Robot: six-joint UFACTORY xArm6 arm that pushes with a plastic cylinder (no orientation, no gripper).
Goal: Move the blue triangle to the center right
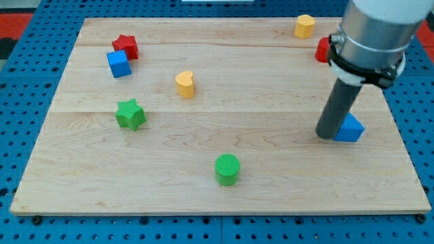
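Note:
The blue triangle (351,129) lies on the wooden board (217,156) at the view's right, about mid-height. My tip (328,135) stands on the board right against the triangle's left side, touching it or nearly so. The dark rod rises from there to the grey arm body (376,30) at the view's top right, which hides part of the board behind it.
A red block (323,49) shows partly behind the arm. A yellow hexagon (305,26) sits at top right, a yellow heart (184,84) left of centre. A red star (126,46) and blue cube (119,64) sit top left. A green star (130,113) and green cylinder (228,169) lie lower.

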